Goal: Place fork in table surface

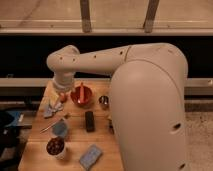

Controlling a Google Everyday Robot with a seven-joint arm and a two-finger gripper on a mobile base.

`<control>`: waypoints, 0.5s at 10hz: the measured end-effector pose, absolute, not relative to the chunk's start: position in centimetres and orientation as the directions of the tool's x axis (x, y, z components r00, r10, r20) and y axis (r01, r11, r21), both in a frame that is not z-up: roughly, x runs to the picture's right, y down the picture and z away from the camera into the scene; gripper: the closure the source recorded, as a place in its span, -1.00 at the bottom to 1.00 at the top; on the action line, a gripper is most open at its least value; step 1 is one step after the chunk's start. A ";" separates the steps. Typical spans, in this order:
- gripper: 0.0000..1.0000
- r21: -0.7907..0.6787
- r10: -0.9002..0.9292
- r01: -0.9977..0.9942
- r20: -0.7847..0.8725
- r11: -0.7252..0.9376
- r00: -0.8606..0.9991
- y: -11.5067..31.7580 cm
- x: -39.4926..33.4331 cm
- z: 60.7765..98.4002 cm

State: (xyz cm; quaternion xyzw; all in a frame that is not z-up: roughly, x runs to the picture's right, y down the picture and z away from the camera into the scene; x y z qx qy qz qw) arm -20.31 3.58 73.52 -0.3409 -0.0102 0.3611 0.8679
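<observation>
The fork (51, 124) is a thin pale utensil lying slantwise on the table surface (75, 139), at the left, just beside a blue cup (60, 129). My big white arm reaches from the right across the table. The gripper (59, 93) hangs at its end over the far left part of the table, above an orange fruit (63, 98) and left of the red bowl (81, 95). It is well behind the fork and apart from it. The black bar (89, 120) lies in the middle.
A small metal cup (104, 101) stands right of the red bowl. A crumpled blue-grey thing (51, 108) lies at the far left. A cup with dark contents (55, 146) and a blue sponge (90, 156) sit near the front. The arm's body hides the table's right half.
</observation>
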 end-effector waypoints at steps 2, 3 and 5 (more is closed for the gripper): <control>-0.60 -0.601 0.633 -0.618 -0.228 0.506 0.740 3.7 -20.5 73.4; -0.60 -0.603 0.636 -0.626 -0.239 0.494 0.733 3.8 -20.4 73.7; -0.60 -0.613 0.629 -0.633 -0.267 0.474 0.730 5.3 -21.1 74.8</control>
